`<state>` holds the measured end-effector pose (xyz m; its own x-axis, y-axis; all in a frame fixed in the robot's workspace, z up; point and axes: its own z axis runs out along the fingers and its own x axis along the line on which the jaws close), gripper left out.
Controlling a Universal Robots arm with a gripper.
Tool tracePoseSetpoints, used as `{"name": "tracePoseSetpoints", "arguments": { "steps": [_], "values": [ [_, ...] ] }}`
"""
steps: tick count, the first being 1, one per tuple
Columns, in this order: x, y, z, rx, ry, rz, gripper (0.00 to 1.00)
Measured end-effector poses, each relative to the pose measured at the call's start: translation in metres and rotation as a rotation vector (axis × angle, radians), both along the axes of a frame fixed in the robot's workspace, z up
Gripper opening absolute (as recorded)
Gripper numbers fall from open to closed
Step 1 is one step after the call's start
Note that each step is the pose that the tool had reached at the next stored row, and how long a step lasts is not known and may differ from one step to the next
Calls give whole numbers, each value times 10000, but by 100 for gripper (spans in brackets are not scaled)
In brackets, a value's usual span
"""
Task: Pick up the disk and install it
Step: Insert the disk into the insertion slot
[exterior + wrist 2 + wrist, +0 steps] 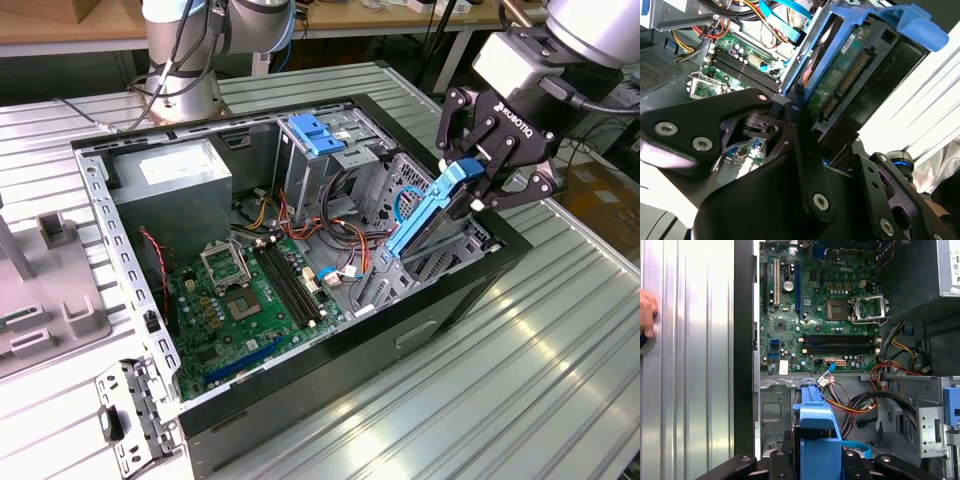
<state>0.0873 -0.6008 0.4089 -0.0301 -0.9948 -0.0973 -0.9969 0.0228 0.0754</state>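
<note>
The gripper is closed on the upper end of the disk, with its fingers clamped against the blue side rails. The disk is tilted steeply, and its lower end dips into the drive cage of the open computer case. In the exterior view, taken from the disk, the motherboard lies at 8 o'clock, the grey power supply at 9 o'clock, and a bare blue bracket at 10 o'clock.

disk path: cables crowd drive cage | open: above motherboard
</note>
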Motion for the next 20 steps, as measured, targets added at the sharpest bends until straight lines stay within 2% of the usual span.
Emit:
{"name": "tracePoseSetpoints", "arguments": {
  "steps": [1, 7, 9, 14, 20],
  "values": [
    [0, 0, 0, 2, 1, 0, 44],
    [0, 0, -1, 1, -1, 0, 44],
    [0, 0, -2, 2, -1, 0, 11],
    [16, 0, -8, 0, -1, 0, 11],
    [88, 0, -45, -8, 0, 0, 11]
  ]
}}
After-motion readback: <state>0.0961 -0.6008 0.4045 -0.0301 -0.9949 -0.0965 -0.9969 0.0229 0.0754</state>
